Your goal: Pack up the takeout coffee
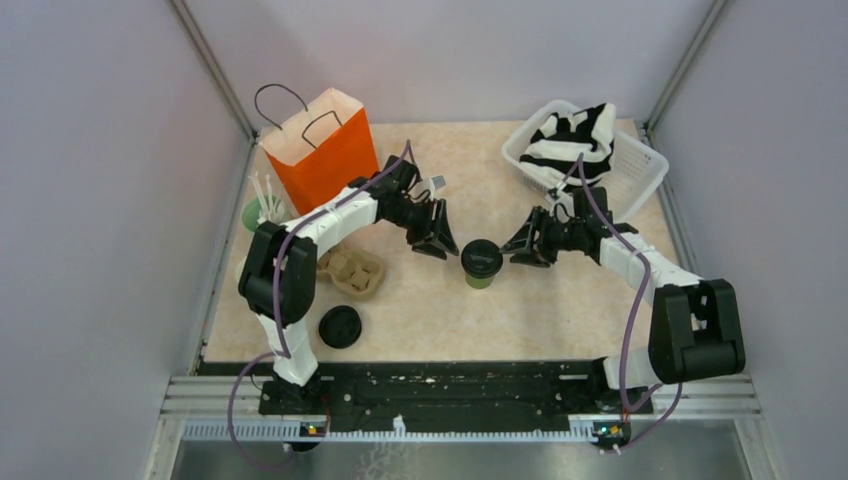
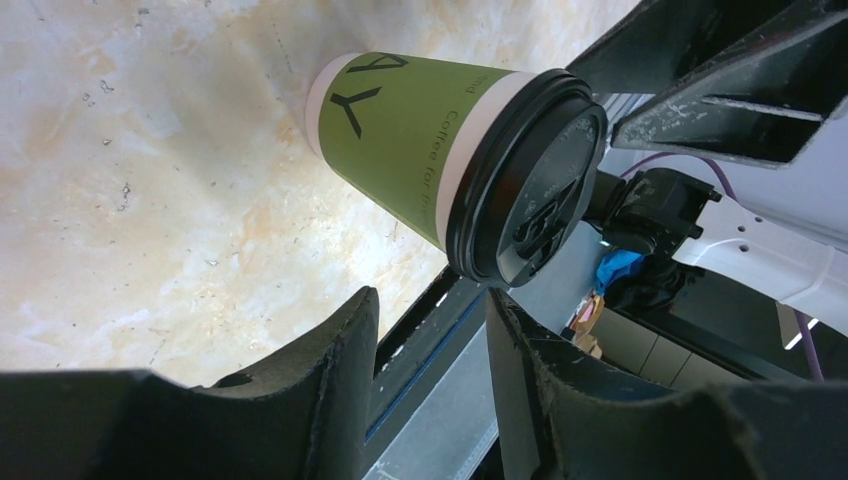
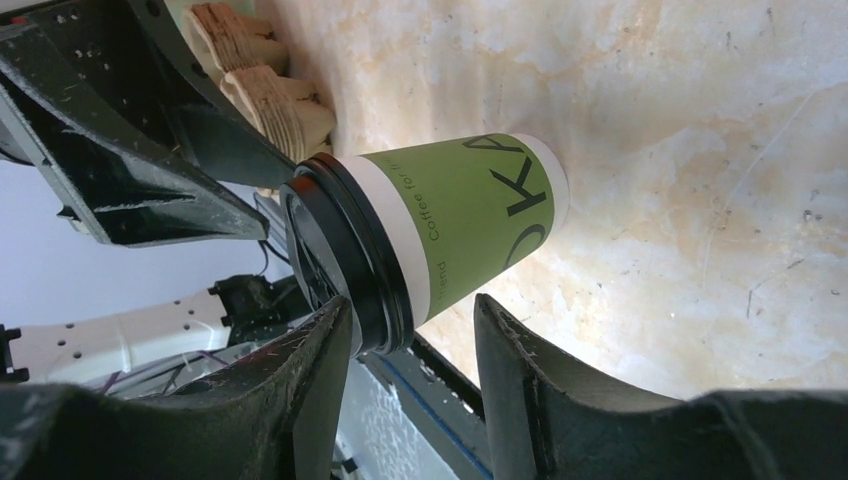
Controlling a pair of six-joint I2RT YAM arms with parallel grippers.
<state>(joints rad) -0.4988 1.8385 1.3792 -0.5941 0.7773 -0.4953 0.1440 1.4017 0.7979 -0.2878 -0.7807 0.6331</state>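
Small green paper cup with black round plastic lid (image 1: 481,263), judged light, crushable, best gripped gently at mid-wall; left gripper (image 1: 441,248) and right gripper (image 1: 518,252) seen parted, empty

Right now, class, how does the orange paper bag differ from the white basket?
The orange paper bag stands tall at the far left; the white basket sits low at the far right. The bag has plain paper walls and dark cord handles; the basket has slatted walls. The basket holds a black-and-white striped cloth; nothing shows in the bag's mouth. Both are open-topped.
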